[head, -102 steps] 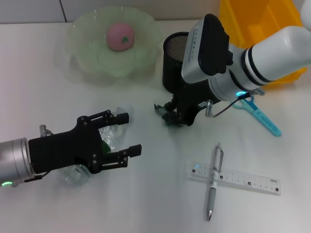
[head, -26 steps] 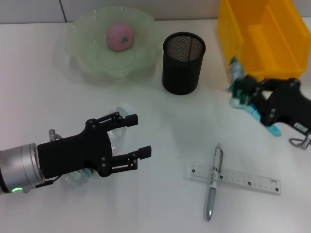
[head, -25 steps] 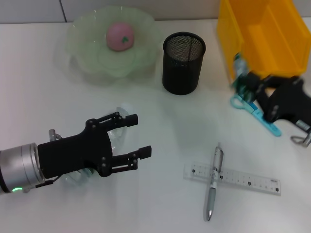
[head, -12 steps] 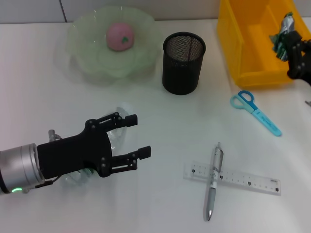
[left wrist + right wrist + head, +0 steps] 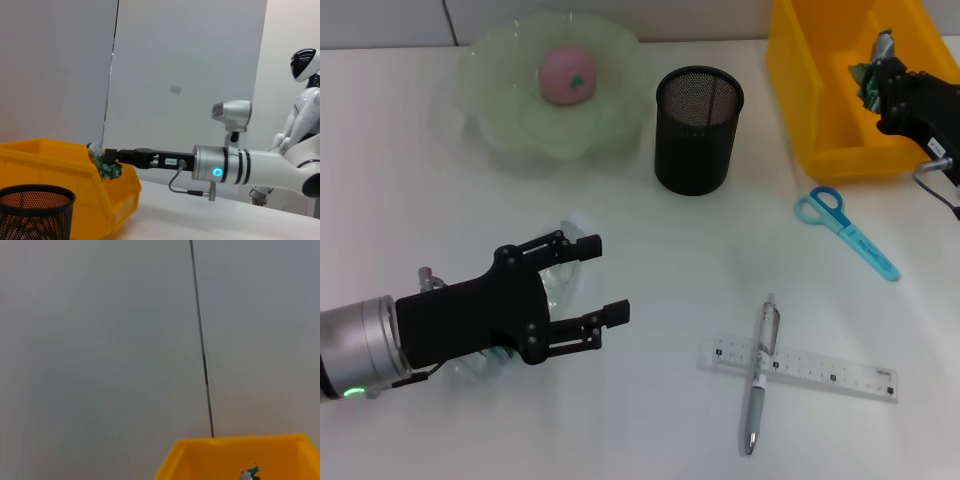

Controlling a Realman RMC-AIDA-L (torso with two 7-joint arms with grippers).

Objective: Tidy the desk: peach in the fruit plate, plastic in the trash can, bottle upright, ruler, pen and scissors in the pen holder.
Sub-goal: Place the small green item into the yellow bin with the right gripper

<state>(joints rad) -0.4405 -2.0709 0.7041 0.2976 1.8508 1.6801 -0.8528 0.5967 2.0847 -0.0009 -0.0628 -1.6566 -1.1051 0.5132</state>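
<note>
Yellow trash can (image 5: pixel 820 100) at one o'clock; right gripper (image 5: pixel 880 80) pinched shut on a crumpled plastic (image 5: pixel 871 75) scrap above it. Left gripper (image 5: pixel 590 280), at eight o'clock, spread wide over the lying clear bottle (image 5: pixel 560 262). Peach (image 5: pixel 567 75) lies in the fruit plate (image 5: pixel 495 110). Scissors (image 5: pixel 845 230), pen (image 5: pixel 760 375) and ruler (image 5: pixel 830 368) lie on the surface (image 5: pixel 670 260). No legible writing.

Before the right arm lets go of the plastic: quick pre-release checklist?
1. Right gripper shut on plastic: ok.
2. Plastic over the trash can opening, not the rim: ok in the head view; the left wrist view shows it near the rim, so cannot tell for sure.
3. Drop height above the bin floor: cannot tell.
4. Left gripper open, far from the bin, above the bottle: ok.
5. Scissors, pen, ruler lie outside the drop zone: ok.
</note>
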